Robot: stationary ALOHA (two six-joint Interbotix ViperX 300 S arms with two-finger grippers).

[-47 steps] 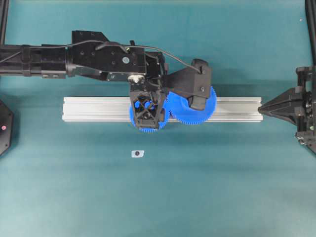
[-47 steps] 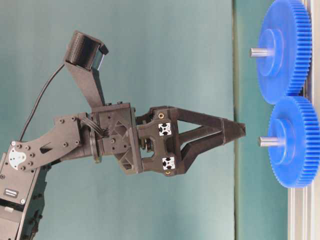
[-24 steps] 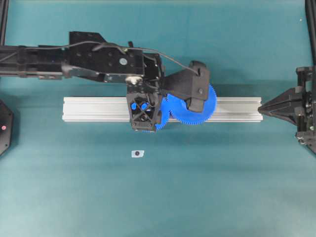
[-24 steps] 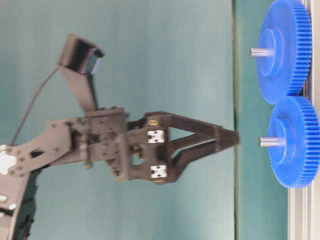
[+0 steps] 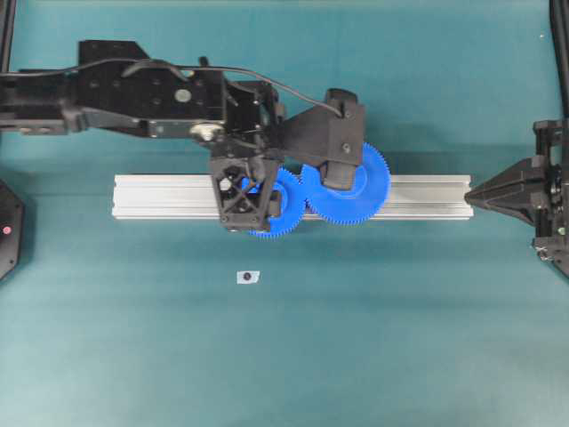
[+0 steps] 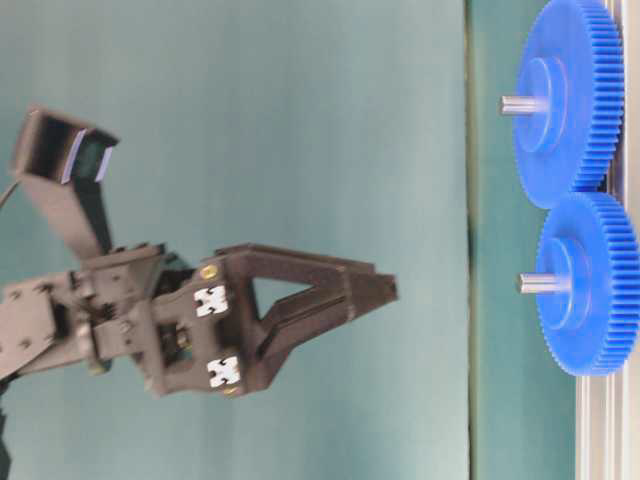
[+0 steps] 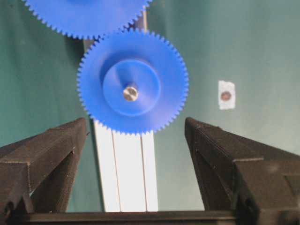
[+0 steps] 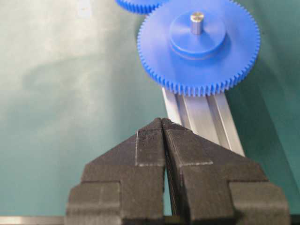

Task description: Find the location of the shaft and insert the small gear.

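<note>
The small gear point(image 7: 132, 82) is a blue toothed wheel sitting flat on the aluminium rail point(image 7: 126, 173). The silvery shaft point(image 7: 130, 92) stands up through its hub, and it also shows in the table-level view point(image 6: 540, 283). In the overhead view the small gear point(image 5: 277, 206) is partly hidden under my left arm. My left gripper point(image 7: 136, 124) is open and empty, well above the gear point(image 6: 590, 283) and apart from it. My right gripper point(image 8: 163, 121) is shut and empty, off the rail's right end point(image 5: 471, 193).
The wider blue gear point(image 5: 356, 191) sits on the rail with its own pin point(image 8: 197, 21), its teeth meeting the small gear's. A tiny white tag with a black dot point(image 5: 248, 277) lies on the green mat in front of the rail.
My left gripper has drawn back, up and away from the small gear, and shifted left in the overhead view. The gear stays on the shaft. The right arm has not moved.
</note>
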